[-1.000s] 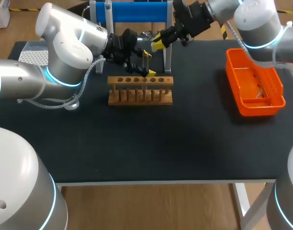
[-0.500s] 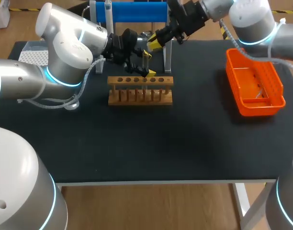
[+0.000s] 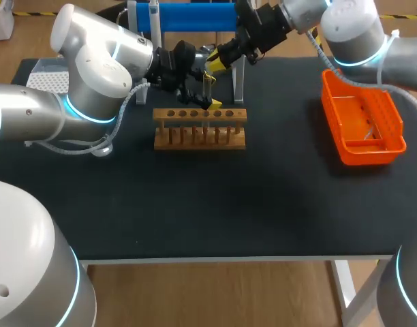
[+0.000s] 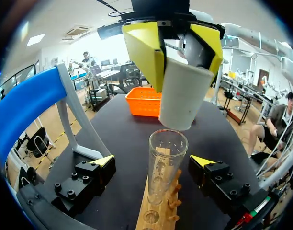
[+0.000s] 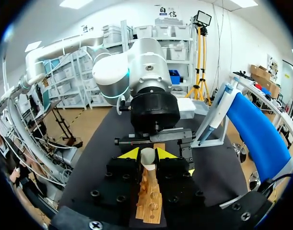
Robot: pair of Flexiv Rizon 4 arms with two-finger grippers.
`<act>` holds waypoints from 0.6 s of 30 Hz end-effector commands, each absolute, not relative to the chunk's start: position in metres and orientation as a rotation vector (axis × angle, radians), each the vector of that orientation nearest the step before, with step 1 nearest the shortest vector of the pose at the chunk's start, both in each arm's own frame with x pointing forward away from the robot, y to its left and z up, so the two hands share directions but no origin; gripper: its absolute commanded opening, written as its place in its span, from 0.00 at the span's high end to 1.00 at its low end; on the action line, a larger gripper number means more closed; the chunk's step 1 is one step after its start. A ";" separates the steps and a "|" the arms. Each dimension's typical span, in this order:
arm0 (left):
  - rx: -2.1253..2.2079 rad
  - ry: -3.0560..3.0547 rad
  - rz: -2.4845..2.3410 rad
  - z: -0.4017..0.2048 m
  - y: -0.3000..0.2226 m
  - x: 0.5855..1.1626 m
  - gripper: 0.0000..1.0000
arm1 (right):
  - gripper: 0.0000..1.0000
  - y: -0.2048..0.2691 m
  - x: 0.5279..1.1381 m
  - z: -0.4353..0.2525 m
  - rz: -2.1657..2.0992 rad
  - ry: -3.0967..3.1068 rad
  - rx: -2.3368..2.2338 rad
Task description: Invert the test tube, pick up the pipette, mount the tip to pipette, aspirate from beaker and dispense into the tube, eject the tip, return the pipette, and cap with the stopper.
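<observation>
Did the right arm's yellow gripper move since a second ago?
Yes. Judged against the wooden rack in the head view, the right gripper has slid left, bringing the stopper closer to the test tube.

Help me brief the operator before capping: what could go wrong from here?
1. The white tapered stopper, clamped in the right gripper, hangs tilted above the mouth of the clear glass test tube. Pressed down like this, it may catch the rim.
2. The left gripper is open, its fingers clear of the tube, so only the wooden rack steadies it. A push could tilt the tube or shift the rack.
</observation>
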State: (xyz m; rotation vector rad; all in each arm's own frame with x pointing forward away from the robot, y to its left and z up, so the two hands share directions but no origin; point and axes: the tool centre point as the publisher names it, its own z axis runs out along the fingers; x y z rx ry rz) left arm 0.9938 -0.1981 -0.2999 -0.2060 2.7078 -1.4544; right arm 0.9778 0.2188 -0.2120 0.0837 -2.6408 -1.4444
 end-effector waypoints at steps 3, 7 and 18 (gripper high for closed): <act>-0.205 2.713 -1.452 -0.300 -0.198 0.995 0.00 | 1.00 0.222 0.980 -0.215 -1.433 -2.638 0.088; -0.205 2.713 -1.452 -0.300 -0.198 0.995 0.00 | 1.00 0.222 0.982 -0.218 -1.426 -2.643 0.084; -0.205 2.713 -1.452 -0.300 -0.198 0.995 0.00 | 1.00 0.223 0.982 -0.224 -1.407 -2.649 0.084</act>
